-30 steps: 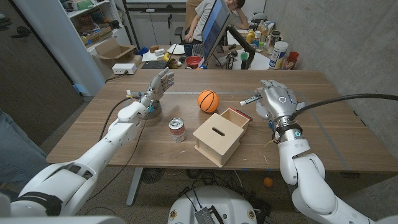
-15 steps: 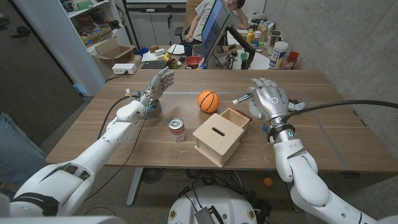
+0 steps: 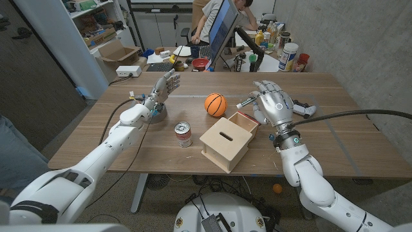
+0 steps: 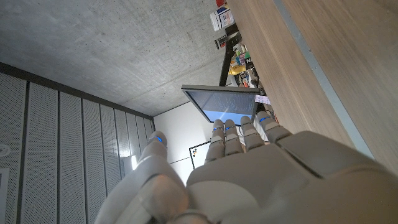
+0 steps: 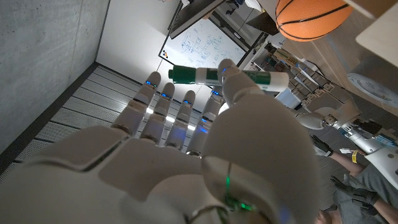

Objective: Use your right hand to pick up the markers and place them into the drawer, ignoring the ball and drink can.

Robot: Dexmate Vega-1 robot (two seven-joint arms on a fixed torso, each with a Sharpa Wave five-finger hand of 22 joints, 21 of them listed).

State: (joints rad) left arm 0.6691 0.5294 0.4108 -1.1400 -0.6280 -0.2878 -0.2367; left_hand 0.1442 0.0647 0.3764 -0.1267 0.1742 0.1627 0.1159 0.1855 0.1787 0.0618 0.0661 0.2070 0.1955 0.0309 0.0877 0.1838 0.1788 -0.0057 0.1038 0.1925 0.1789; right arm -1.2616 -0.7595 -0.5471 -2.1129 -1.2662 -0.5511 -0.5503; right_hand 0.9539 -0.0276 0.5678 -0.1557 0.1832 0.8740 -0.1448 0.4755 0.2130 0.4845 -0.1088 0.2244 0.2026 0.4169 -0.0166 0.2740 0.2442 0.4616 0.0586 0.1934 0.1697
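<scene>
My right hand (image 3: 275,107) hovers just right of the wooden box (image 3: 222,143) and pinches a green and white marker (image 3: 245,102) between thumb and fingers. The marker's tip points toward the ball, above the open drawer (image 3: 244,121). In the right wrist view the same marker (image 5: 225,76) lies across my fingertips. A light-coloured game controller (image 3: 304,108) lies on the table right of the hand. Something red (image 3: 258,118) shows between drawer and hand. My left hand (image 3: 165,86) stands upright at the far left, fingers straight, holding nothing.
An orange basketball (image 3: 215,104) sits behind the box, also seen as the ball (image 5: 311,15) in the right wrist view. A drink can (image 3: 184,135) stands left of the box. Clutter and a person are behind the table's far edge (image 3: 212,73).
My right hand has carried the marker left toward the drawer, uncovering the light-coloured game controller on the table. The left arm has not moved.
</scene>
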